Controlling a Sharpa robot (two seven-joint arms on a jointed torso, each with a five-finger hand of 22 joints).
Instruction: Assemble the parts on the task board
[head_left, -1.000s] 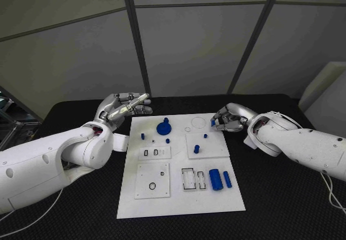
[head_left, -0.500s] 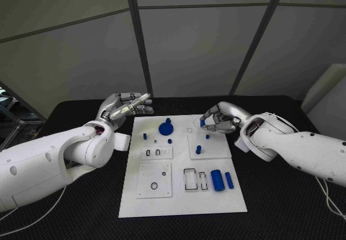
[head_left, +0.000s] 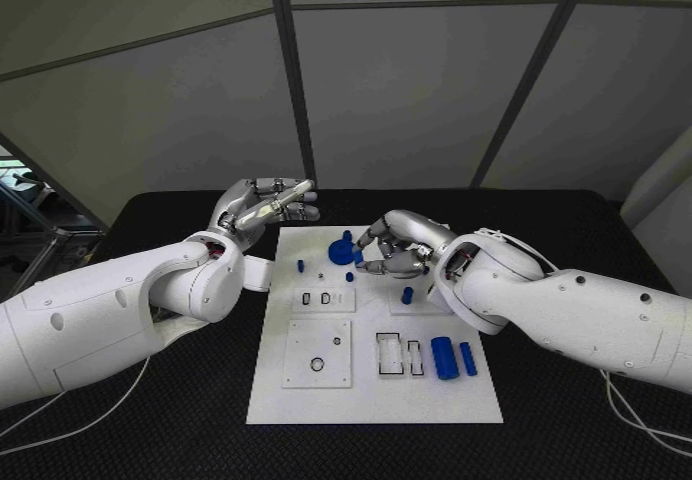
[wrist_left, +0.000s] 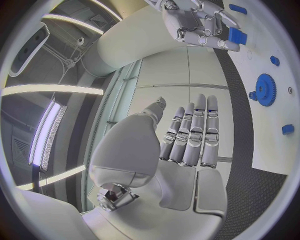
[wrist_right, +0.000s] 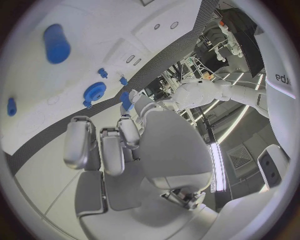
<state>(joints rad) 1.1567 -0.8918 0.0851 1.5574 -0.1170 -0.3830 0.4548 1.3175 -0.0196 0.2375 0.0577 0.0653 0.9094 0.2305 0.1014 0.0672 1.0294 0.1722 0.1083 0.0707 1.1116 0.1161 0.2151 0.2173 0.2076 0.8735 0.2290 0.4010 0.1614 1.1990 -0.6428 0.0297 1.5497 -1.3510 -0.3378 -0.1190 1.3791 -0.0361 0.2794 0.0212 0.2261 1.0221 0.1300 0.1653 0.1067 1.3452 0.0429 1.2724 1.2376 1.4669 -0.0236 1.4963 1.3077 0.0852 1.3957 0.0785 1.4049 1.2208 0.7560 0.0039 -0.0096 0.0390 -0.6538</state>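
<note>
We see the board (head_left: 372, 385) lying mid-table. Our left hand (head_left: 268, 206) hovers off its far left corner, fingers straight and together, holding nothing. Our right hand (head_left: 392, 246) pinches a small blue part (wrist_left: 237, 36) above the board, beside the gear (head_left: 342, 251).

Black table (head_left: 577, 230), textured top; white task board (head_left: 368, 400) flat at centre.
</note>
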